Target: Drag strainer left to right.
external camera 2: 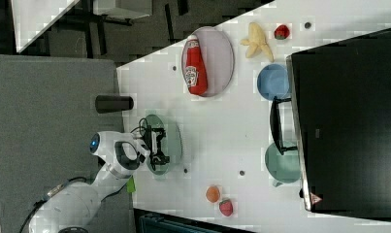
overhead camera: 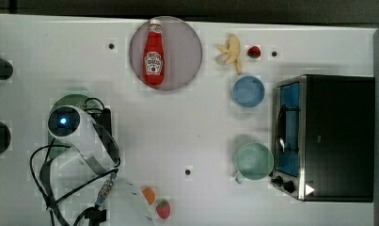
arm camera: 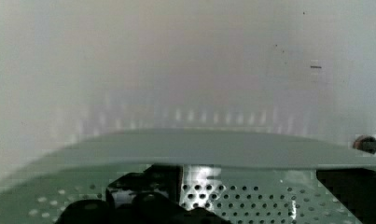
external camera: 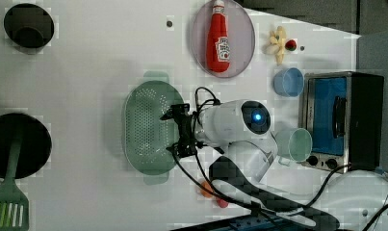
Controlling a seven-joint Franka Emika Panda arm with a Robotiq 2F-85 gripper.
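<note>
On the white table (external camera: 95, 57), going by the left view from its left edge, a dark round container holding a green spatula (external camera: 8, 202) sits at the left view's lower left, with a black cup (external camera: 28, 25) above it. Next comes the strainer (external camera: 146, 125), a pale mint-green perforated colander lying left of centre, its tab handles pointing to the left view's top and bottom. The gripper (external camera: 179, 130) hangs over the strainer's right rim with its black fingers spread wide apart, one on each side of that rim's middle; whether they touch the plastic I cannot tell. In the wrist view the strainer's rim (arm camera: 199, 149) runs across just beyond the fingers. Further right in the left view, a ketchup bottle (external camera: 218, 38) lies on a grey plate (external camera: 244, 53), then a blue bowl (external camera: 288, 82) and a mint mug (external camera: 297, 144) stand just beside the toaster oven (external camera: 341, 120).
</note>
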